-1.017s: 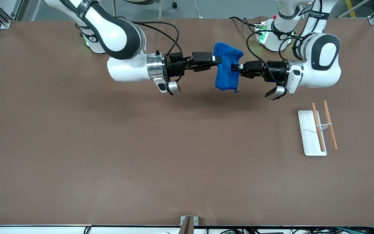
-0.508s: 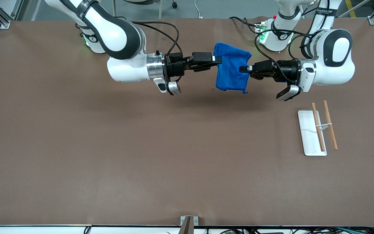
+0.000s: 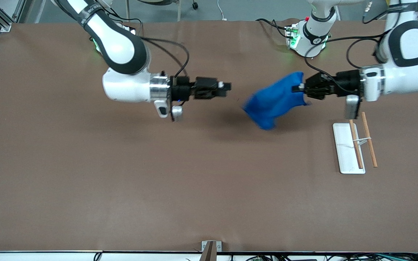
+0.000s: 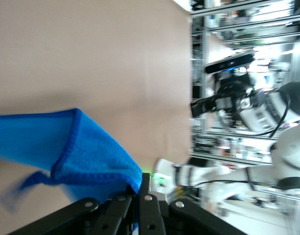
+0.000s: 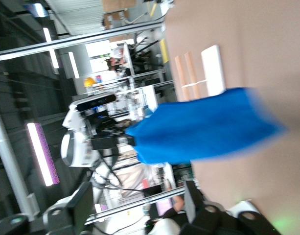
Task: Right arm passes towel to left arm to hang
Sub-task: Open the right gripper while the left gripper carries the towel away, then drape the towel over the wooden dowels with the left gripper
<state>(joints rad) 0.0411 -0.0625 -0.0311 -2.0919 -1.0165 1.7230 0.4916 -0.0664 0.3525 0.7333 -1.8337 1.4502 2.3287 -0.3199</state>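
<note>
A brown-covered bench (image 3: 122, 174) fills our front view, with the two arm bases along its top edge and a cluttered workshop of shelving and lights showing in both wrist views.

We see the left tool (image 3: 300, 88) clenched on one edge of the blue towel (image 3: 274, 103), holding it in the air over the bench. In the left wrist view its dark fingers (image 4: 145, 208) meet tightly on the hemmed corner of the towel (image 4: 76, 156). The cloth hangs away from that tool, its loose end trailing toward the right arm's end of the bench and casting a shadow on the brown cover below.

The right tool (image 3: 227, 86) is released, its fingers apart with nothing between them, and it sits well apart from the towel, hovering over the bench with a clear gap between its tips and the cloth's free end. From the right wrist view we see the towel (image 5: 203, 129) stretched out ahead of its spread fingers (image 5: 81, 203), with the left tool (image 5: 127, 141) gripping it.

Taking the towel as our landmark, a white rack base lies on the bench nearer the front camera and toward the left arm's end. Two wooden sticks (image 3: 362, 139), joined by a thin white support, are held up from it as rails, clear of the bench.
</note>
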